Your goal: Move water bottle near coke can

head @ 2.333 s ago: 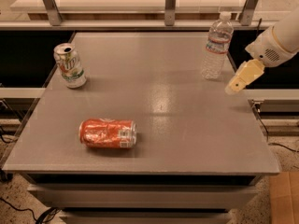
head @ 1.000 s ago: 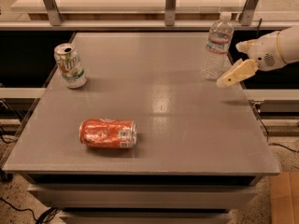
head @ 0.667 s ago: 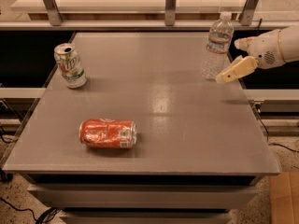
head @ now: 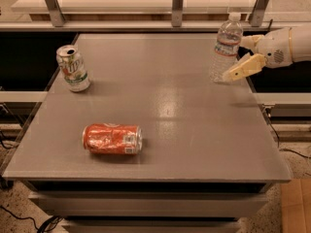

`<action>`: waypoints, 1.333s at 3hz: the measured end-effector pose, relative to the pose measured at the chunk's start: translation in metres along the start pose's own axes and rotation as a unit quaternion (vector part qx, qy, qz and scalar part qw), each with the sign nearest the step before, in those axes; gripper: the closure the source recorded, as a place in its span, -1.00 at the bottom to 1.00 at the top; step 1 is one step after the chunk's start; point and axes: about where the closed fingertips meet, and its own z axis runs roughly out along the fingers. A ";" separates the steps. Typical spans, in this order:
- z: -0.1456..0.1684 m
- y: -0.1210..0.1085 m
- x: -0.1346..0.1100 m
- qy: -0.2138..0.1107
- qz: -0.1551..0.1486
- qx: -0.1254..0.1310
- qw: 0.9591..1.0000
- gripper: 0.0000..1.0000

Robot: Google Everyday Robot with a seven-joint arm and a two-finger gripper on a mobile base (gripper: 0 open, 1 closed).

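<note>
The water bottle (head: 226, 47), clear with a white cap and a red-and-white label, stands upright at the back right of the grey table (head: 194, 130). The coke can (head: 112, 139), red with white lettering, lies on its side at the front left, far from the bottle. My gripper (head: 243, 56) comes in from the right edge and sits just right of the bottle at label height. It is open and empty, with one yellowish finger (head: 242, 68) in front and low beside the bottle's base and the other behind.
A silver-and-green can (head: 73, 68) stands upright at the table's left edge. A white shelf with metal posts (head: 177, 4) runs behind the table. The table's right edge lies just under my gripper.
My gripper has moved left and a little up, from off the table's right edge to right beside the water bottle. The bottle and both cans have not moved.
</note>
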 end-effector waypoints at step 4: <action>0.012 0.015 -0.009 -0.012 -0.019 -0.050 0.999 0.73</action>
